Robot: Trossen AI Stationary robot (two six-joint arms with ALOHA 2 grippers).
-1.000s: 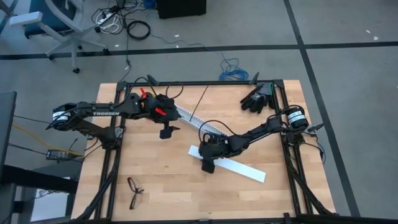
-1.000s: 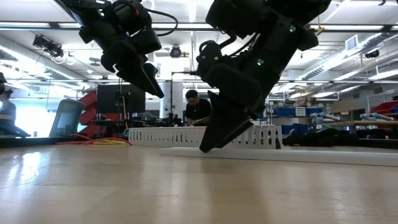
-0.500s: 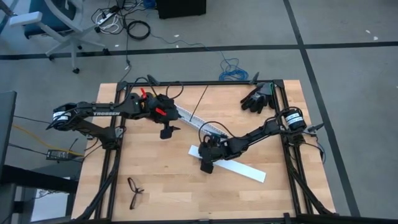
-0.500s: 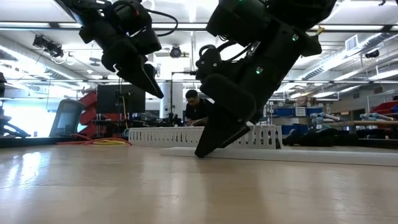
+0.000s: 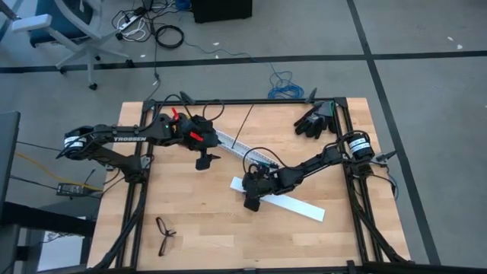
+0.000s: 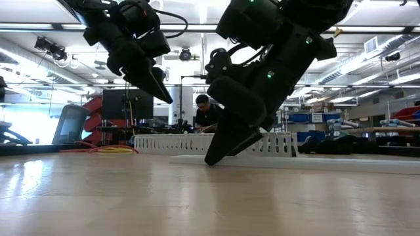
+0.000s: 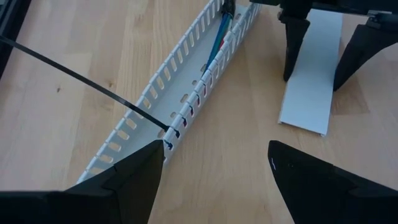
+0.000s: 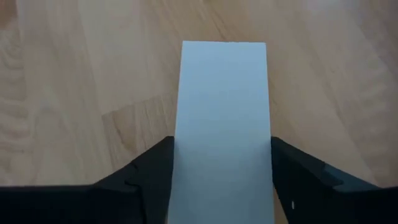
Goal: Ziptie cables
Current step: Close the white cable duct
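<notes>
A white slotted rail [image 5: 237, 146] lies slantwise on the table, and the cables [image 7: 219, 34] run inside its channel, a blue one showing. The ziptie [image 7: 81, 81], a thin black strip, has one end stuck into the rail's slotted wall [image 7: 169, 130]; it reaches to the far edge [image 5: 245, 123]. My left gripper [image 5: 203, 161] hangs open above the table beside this rail [image 7: 214, 152]. My right gripper [image 5: 251, 202] is down at the left end of a flat white strip [image 5: 293, 204], which lies on the table nearer than the rail. My right gripper has the flat white strip across its width, one finger [image 8: 149, 168] against each long edge [image 8: 177, 146], a little short of the strip's left end [image 8: 224, 45]. The fingers slant down from the table's right side. The strip lies flat on the table.
Black gloves [image 5: 316, 118] lie at the far right corner and a pair of glasses [image 5: 163, 234] at the near left. Black frame bars [image 5: 137, 205] run along the table's sides. Bare wood lies between the glasses and the strip. A person [image 6: 207, 111] sits in the room behind.
My right gripper has sunk a little onto the flat white strip's left end, its fingertips now down at the table. The strip, the slotted rail and the ziptie lie as before.
</notes>
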